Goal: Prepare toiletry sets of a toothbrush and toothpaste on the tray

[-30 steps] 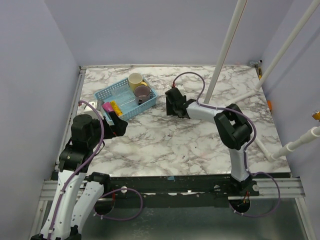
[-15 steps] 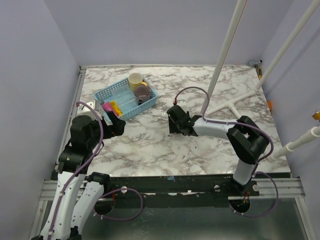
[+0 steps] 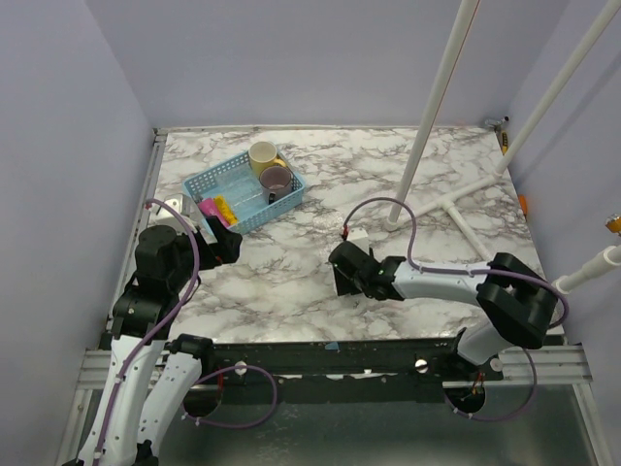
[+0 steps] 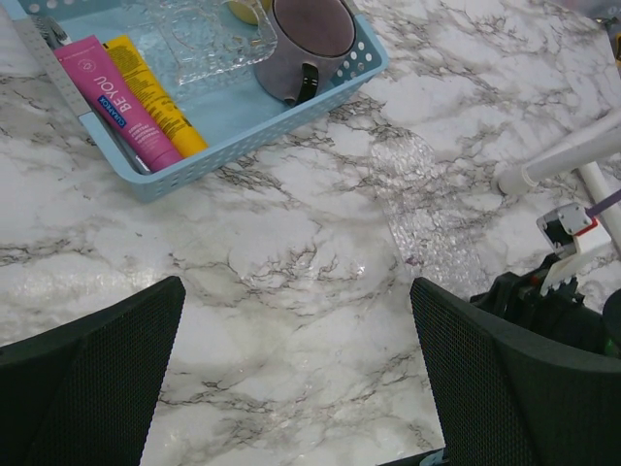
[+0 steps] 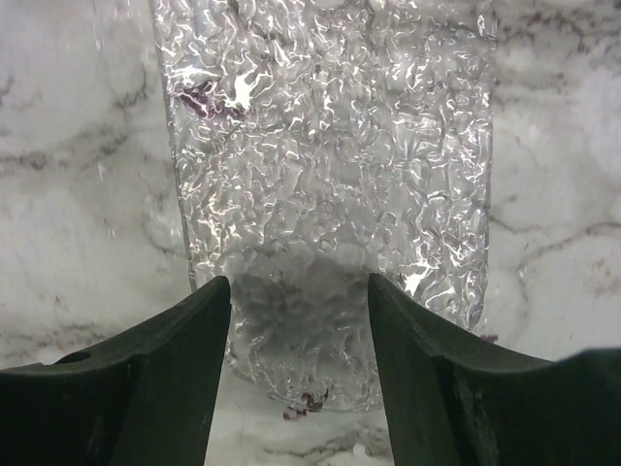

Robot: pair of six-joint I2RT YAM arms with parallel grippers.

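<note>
The pink tube [image 4: 116, 102] and the yellow tube [image 4: 157, 97] lie side by side at the near-left end of a blue basket [image 4: 243, 136]. A thin greyish-white stick, maybe a toothbrush [image 4: 47, 70], lies beside the pink tube. A clear textured glass tray [image 5: 330, 175] lies flat on the marble; it also shows in the left wrist view [image 4: 422, 218]. My right gripper [image 5: 299, 291] is part shut, its fingers gripping the tray's near end and pulling it along. My left gripper [image 4: 296, 291] is open and empty over bare marble, short of the basket.
The basket [image 3: 243, 189] also holds a purple mug [image 3: 276, 179], a cream mug [image 3: 262, 153] and a second clear tray [image 4: 209, 34]. White frame poles [image 3: 427, 126] stand on the table's right half, with a foot [image 4: 553, 165] near the tray.
My right arm has drawn back from beside the basket toward the table's near middle. My left arm has barely moved.
</note>
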